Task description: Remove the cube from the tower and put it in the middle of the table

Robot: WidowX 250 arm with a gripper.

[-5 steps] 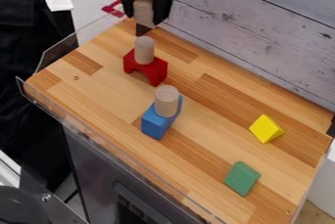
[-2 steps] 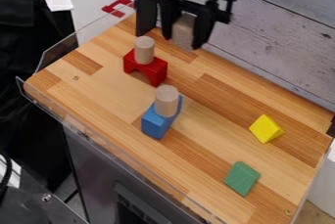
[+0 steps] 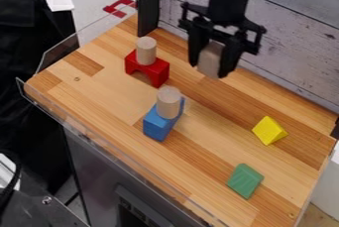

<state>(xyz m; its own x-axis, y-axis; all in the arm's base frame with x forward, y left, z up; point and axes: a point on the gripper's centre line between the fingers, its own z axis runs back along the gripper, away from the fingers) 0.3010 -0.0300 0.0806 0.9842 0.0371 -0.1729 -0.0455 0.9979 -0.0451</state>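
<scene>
Cube (image 3: 210, 61) over table (image 3: 218, 117): aloft, toward 1 o'clock from the middle; travel should run toward 4.
Blue block (image 3: 157, 125): toward 7, off that line.
Fingers (image 3: 210, 68): parted by cube's width, gripping its sides.
Cube's long axis: near upright.

Bright, with soft shadows.

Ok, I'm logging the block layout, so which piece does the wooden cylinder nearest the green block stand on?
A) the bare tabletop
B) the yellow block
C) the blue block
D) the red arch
C: that wooden cylinder stands on the blue block.
</scene>
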